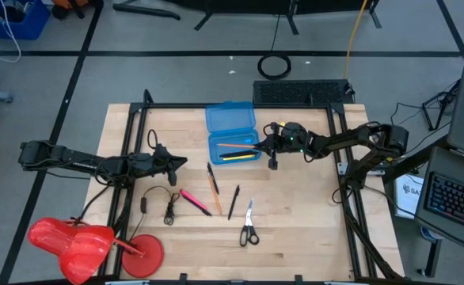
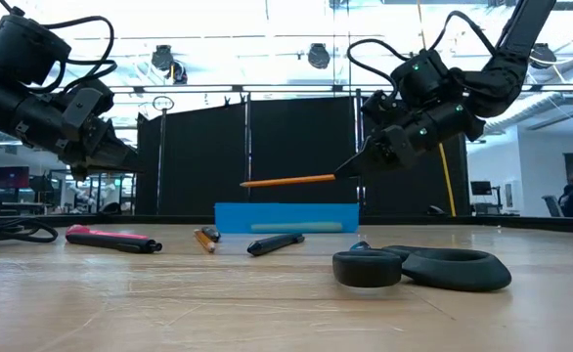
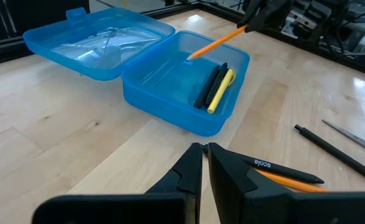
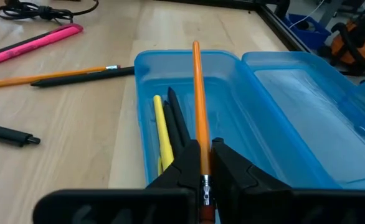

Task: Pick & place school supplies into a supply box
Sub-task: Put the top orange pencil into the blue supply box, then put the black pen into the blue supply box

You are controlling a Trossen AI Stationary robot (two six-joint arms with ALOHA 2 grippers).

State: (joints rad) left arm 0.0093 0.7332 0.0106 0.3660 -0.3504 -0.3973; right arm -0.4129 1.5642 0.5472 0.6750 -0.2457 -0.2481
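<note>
while open, the supply box (image 4: 232,124) holds yellow pen (image 4: 164,134).

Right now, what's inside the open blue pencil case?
Inside the bright blue plastic pencil case lie a yellow pen and two black pens. The floor under them is bare.

Light wooden table (image 1: 311,237), open blue supply box (image 1: 232,133) lying near its far edge, pink pen (image 1: 192,199), orange pencil (image 1: 214,184), 2 black pens (image 1: 233,202), scissors (image 1: 249,226), black cable (image 1: 159,202), red objects (image 1: 89,244) at 1 front corner
</note>
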